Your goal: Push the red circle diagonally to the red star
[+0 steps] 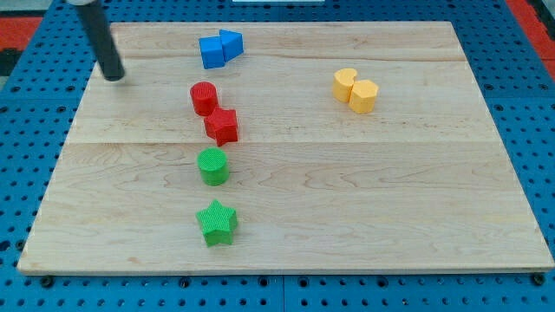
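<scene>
The red circle (204, 98) stands left of the board's middle, toward the view's top. The red star (222, 126) lies just below and right of it, touching or nearly touching it. My tip (114, 76) is moving at or just over the board near the top left corner, well to the left of the red circle and a little above it. The dark rod rises from the tip to the view's top edge.
Two blue blocks (218, 48) sit together above the red circle. A green circle (212, 165) and a green star (217, 222) lie below the red star. Two yellow blocks (355, 89) sit at the right. The wooden board (347, 191) lies on a blue pegboard.
</scene>
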{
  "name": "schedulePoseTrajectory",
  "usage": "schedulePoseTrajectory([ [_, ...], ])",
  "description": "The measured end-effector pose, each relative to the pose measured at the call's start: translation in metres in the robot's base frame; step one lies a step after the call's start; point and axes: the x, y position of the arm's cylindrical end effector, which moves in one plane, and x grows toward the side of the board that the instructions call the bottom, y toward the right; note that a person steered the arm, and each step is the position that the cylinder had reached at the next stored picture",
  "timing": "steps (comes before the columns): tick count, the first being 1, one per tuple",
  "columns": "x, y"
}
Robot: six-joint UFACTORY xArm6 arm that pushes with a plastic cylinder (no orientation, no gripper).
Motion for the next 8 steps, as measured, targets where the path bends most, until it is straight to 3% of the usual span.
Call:
schedulePoseTrajectory([
  [1, 0.008, -0.021],
  [2, 0.013, 0.027],
  [3, 0.052, 0.037],
  [5, 0.037, 0.081],
  [6, 0.024, 0.08],
  [7, 0.017, 0.043],
  [8, 0.026, 0.036],
])
